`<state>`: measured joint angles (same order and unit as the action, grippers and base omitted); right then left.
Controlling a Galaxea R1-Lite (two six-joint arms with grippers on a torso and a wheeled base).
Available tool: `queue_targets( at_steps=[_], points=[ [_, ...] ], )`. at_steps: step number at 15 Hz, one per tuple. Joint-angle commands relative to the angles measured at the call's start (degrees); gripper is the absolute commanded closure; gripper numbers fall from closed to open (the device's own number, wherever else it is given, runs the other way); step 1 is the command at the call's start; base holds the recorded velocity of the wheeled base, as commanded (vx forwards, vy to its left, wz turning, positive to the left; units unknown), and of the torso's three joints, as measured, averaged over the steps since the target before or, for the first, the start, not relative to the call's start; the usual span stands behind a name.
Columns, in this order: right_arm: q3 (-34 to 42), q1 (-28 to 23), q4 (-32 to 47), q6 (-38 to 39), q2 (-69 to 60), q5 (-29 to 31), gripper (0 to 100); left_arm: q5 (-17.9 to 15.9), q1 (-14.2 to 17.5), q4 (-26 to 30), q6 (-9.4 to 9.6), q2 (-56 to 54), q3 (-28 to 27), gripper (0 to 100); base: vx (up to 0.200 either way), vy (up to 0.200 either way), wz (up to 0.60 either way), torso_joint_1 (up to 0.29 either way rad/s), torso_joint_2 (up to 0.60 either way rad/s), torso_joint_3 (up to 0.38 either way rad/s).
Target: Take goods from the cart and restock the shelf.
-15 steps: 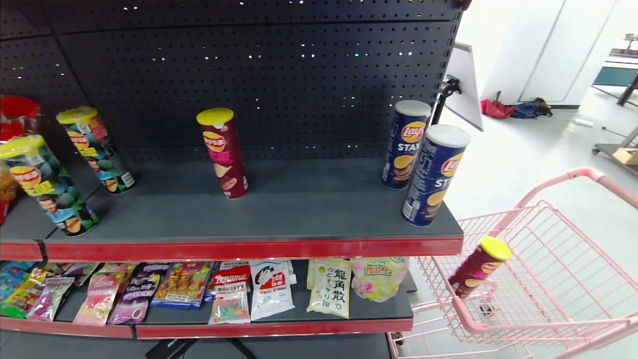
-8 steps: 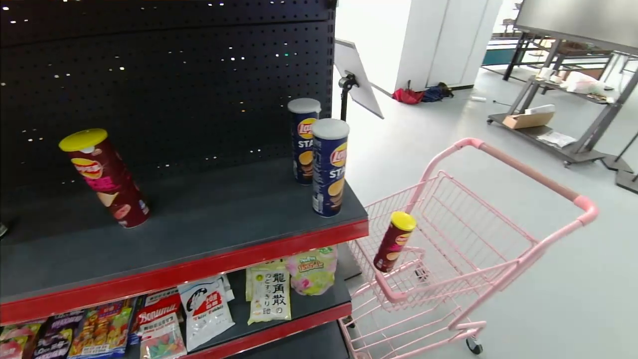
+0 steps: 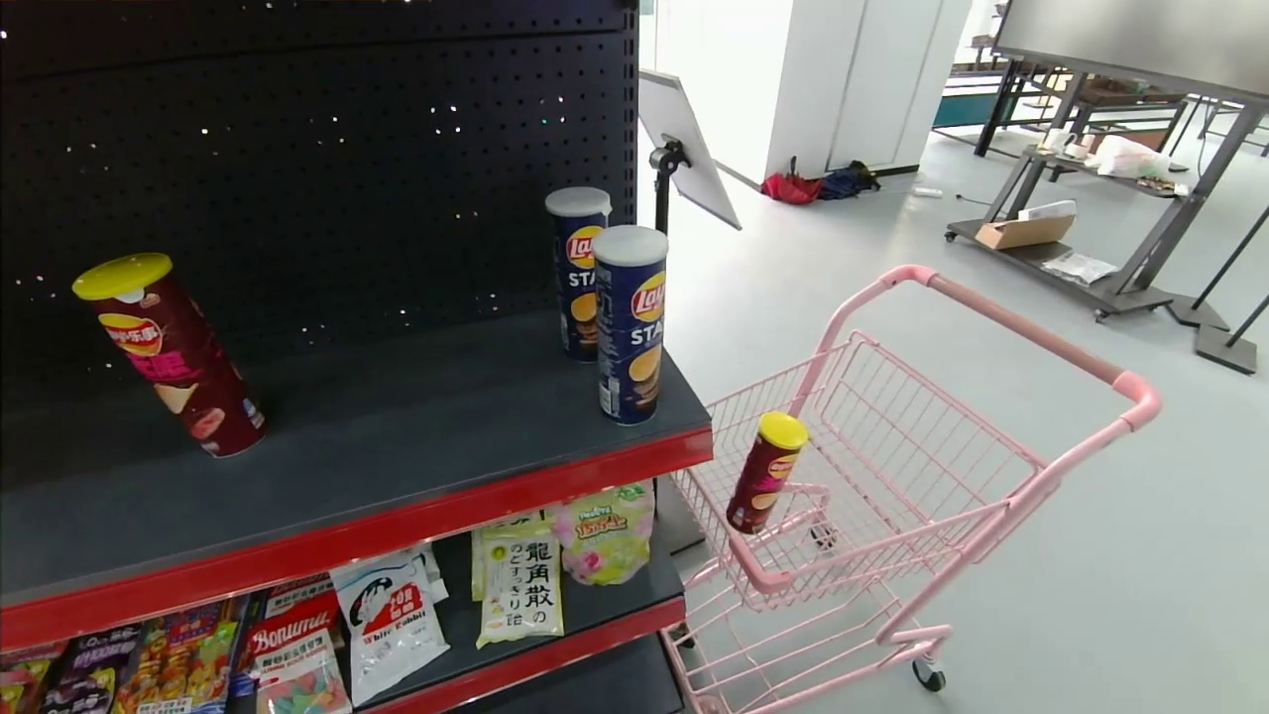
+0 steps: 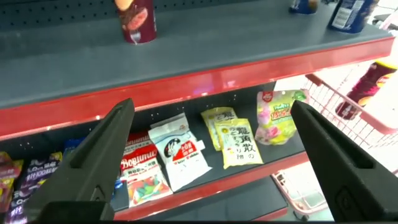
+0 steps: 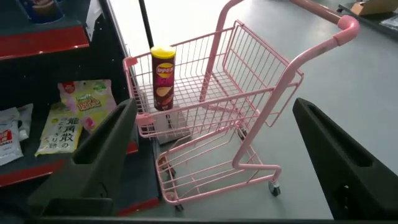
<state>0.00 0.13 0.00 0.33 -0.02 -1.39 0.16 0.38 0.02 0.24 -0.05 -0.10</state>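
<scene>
A maroon chip can with a yellow lid (image 3: 765,472) stands upright in the front corner of the pink cart (image 3: 1021,332), to the right of the shelf (image 3: 416,397). On the shelf's upper board stand a matching maroon can (image 3: 169,352) at the left and two blue cans (image 3: 632,322) at the right end. My left gripper (image 4: 214,165) is open, in front of the shelf's red edge (image 4: 205,81) and the snack bags below. My right gripper (image 5: 217,162) is open in front of the cart (image 5: 292,68), some way from the maroon can (image 5: 163,78).
Snack bags (image 3: 516,585) lie on the lower board. A tilted white sign on a stand (image 3: 684,139) rises behind the shelf end. Grey racks with boxes (image 3: 1091,258) stand at the far right. Bare floor surrounds the cart.
The head view has swung to the right, so the shelf slid left and the whole cart came into view. The cans keep their places.
</scene>
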Motion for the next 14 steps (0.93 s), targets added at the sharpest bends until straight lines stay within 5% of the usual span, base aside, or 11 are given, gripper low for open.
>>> queue_targets(
  at_steps=[1, 14],
  points=[
    [0.0, 0.0, 0.0, 0.0, 0.0, 0.0, 0, 0.0, 0.1, 0.0, 0.02, 0.0, 0.0, 0, 0.0, 0.0, 0.0, -0.139, 0.34, 0.198],
    [0.0, 0.0, 0.0, 0.1, 0.0, 0.0, 0, 0.0, 0.1, 0.0, 0.02, 0.0, 0.0, 0, 0.0, 0.0, 0.0, -0.144, 0.36, 0.213]
  ],
)
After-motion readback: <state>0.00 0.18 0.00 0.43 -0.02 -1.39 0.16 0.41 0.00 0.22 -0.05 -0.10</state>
